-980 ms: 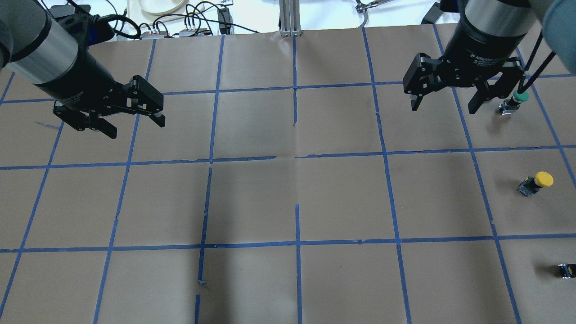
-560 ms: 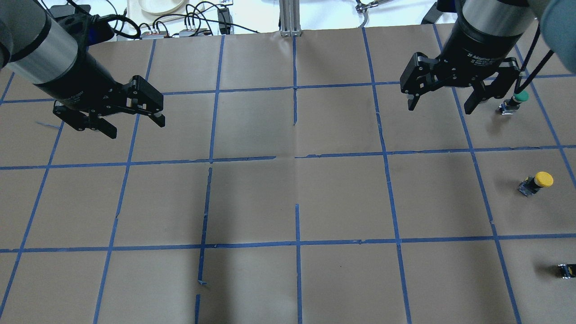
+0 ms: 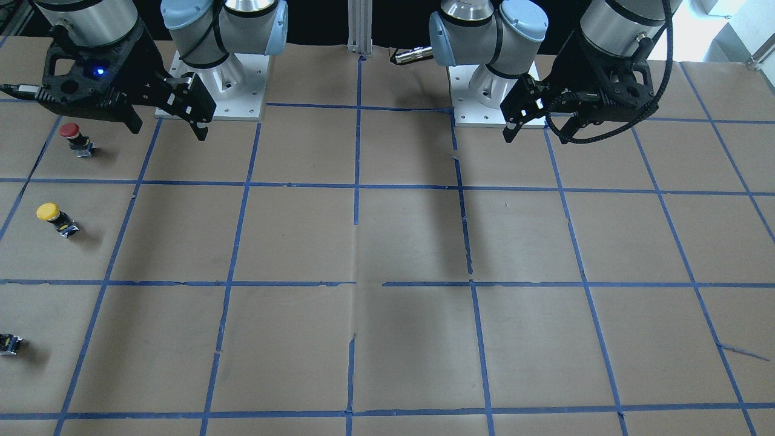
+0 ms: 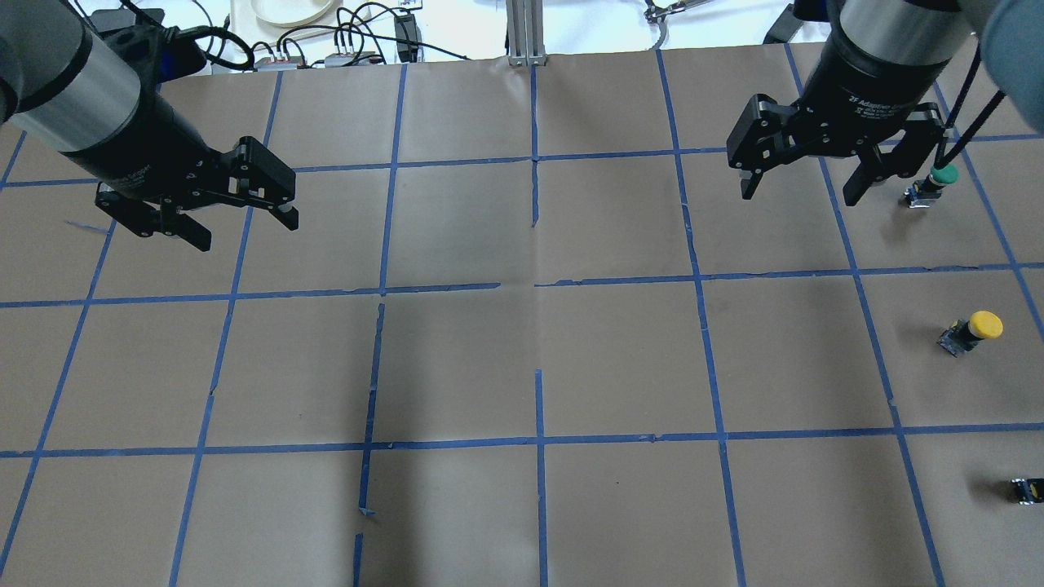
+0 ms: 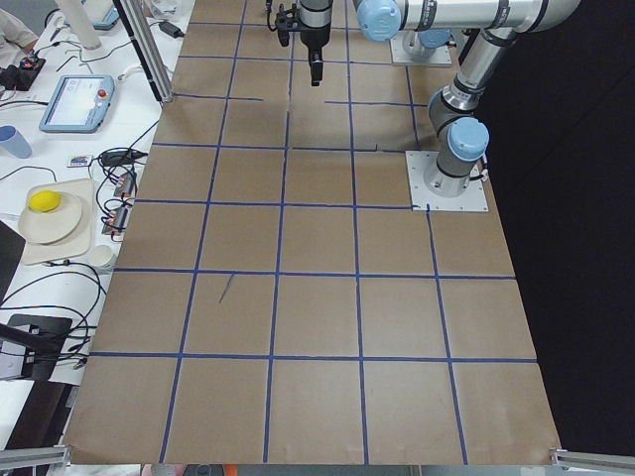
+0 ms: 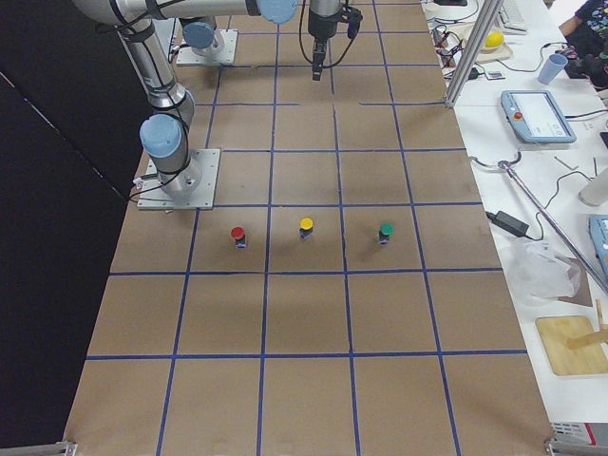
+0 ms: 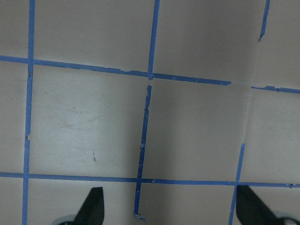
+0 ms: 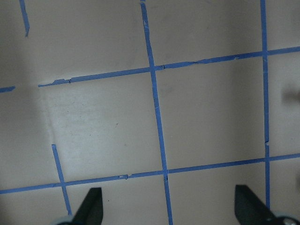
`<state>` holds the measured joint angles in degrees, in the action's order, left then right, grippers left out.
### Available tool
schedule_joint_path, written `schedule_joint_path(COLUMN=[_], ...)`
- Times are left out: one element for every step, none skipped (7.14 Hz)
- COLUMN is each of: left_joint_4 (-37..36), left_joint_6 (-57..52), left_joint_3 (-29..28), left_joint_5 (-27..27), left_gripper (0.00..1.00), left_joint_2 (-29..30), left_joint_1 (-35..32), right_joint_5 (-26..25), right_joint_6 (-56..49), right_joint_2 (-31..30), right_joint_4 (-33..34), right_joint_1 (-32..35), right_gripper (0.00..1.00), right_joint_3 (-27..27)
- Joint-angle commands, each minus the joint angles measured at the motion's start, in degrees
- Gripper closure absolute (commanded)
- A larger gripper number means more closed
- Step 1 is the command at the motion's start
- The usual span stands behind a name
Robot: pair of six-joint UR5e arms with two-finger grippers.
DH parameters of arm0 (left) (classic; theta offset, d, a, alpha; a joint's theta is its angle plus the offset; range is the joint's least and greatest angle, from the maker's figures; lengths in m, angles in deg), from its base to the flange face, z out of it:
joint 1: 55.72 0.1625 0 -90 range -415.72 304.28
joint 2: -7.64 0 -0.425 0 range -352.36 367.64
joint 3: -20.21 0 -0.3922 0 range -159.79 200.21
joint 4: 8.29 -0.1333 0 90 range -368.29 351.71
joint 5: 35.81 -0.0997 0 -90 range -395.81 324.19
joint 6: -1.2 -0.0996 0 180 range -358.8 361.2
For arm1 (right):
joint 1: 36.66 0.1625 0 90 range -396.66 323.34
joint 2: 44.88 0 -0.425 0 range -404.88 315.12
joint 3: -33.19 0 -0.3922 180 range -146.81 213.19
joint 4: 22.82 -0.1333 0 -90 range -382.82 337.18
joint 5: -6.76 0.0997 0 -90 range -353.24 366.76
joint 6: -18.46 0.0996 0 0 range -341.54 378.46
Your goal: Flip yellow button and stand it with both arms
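Robotics lab. Table (image 4: 457,367) in brown paper, blue tape grid (image 4: 620,441); arms (image 3: 478,30) bolted on plates (image 3: 242,103); side bench (image 5: 124,114) with teach pendant (image 5: 77,102), cables (image 4: 351,33); aluminium post (image 4: 524,28) at the table's edge.

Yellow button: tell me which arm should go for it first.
Right. The yellow button sits well in from the table's right edge, on the right gripper's side, and that gripper is open. The left gripper hangs over the far left side.
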<state>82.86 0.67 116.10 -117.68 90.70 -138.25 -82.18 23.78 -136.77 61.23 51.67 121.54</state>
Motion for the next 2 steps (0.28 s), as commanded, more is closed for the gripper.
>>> schedule_joint_path(left_joint_4=[0.0,0.0], left_joint_6=[0.0,0.0], left_joint_3=[0.0,0.0], left_joint_5=[0.0,0.0], left_gripper=[0.0,0.0], left_joint_2=[0.0,0.0], left_joint_1=[0.0,0.1], right_joint_5=[0.7,0.8], right_joint_6=[0.0,0.0], right_joint_2=[-0.3,-0.3], right_joint_4=[0.1,0.1], right_joint_1=[0.0,0.0], right_gripper=[0.0,0.0], right_joint_3=[0.0,-0.1])
